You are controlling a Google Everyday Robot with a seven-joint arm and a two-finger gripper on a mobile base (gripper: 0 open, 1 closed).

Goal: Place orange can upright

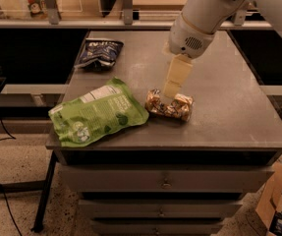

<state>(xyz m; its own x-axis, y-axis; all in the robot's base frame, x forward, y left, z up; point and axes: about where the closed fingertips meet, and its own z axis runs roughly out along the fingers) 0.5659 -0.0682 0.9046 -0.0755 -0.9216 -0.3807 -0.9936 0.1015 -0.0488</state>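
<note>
The orange can lies on its side at the near middle of the worktop, just right of the green pouch. The gripper points down at the can's far edge. I cannot tell whether it is open or closed. This looks like the grasp approach. The next move calls for gripping the can's body, then turning it upright.
</note>
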